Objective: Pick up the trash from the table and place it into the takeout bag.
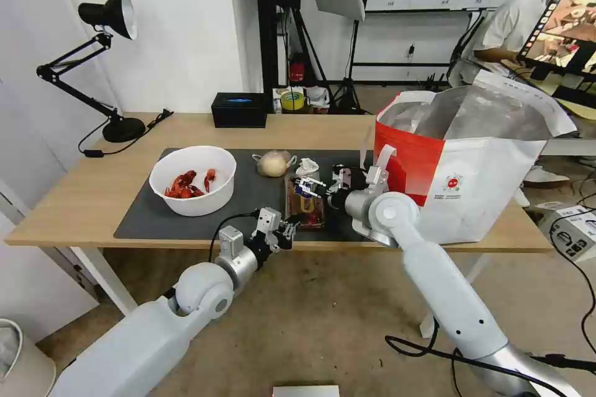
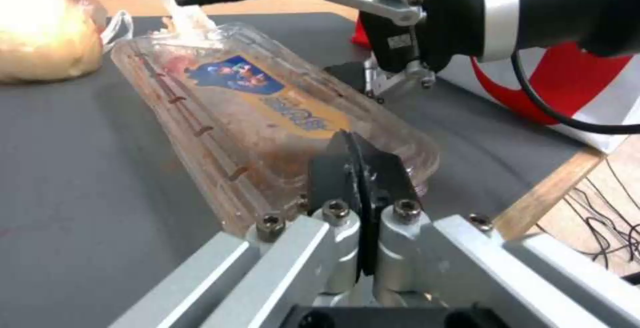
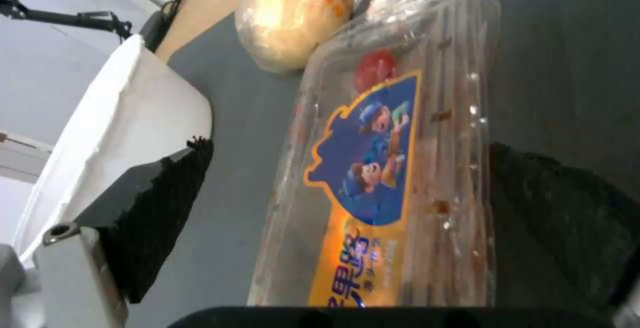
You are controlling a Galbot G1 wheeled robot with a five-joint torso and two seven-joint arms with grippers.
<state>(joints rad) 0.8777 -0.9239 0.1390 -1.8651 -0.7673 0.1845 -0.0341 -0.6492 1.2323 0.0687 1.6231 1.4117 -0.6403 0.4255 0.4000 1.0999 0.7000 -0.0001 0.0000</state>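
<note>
I note the clear tray (image 1: 304,203), smeared, blue-and-orange label, beside the takeout bag (image 1: 472,198); right gripper (image 3: 347,188) apart astride it, left gripper (image 2: 360,168) together.

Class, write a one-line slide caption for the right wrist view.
Open right pincer straddling the clear tray on the grey mat.

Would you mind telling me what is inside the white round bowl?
The white round bowl holds red crayfish shells, heaped toward its left side. The shells hide the bottom beneath them, so anything lying under them cannot be seen.
</note>
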